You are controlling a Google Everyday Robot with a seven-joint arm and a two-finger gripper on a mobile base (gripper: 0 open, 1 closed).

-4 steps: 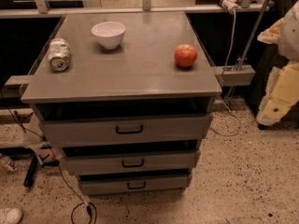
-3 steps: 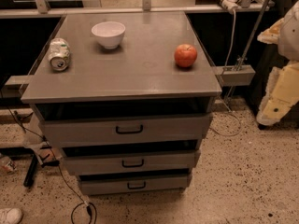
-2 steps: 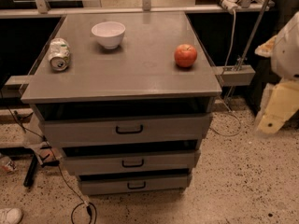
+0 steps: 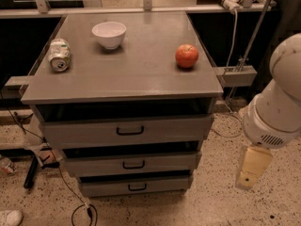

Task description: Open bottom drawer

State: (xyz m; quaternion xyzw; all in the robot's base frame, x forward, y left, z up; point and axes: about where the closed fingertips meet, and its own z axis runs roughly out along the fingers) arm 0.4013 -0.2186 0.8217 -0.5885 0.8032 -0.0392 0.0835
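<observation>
The bottom drawer is the lowest and narrowest grey front of the cabinet, with a small black bar handle. It sits pushed in under the middle drawer. My white arm comes in from the right edge. Its cream-coloured gripper hangs pointing down to the right of the cabinet, about level with the lower drawers and apart from them. Nothing is seen in it.
On the cabinet top stand a white bowl, a red apple and a crushed can. The top drawer is the widest front. Cables and a white shoe lie on the speckled floor at left.
My arm has swung down and towards the cabinet, and the gripper now hangs lower, beside the drawers. The drawers and the things on top have not moved.
</observation>
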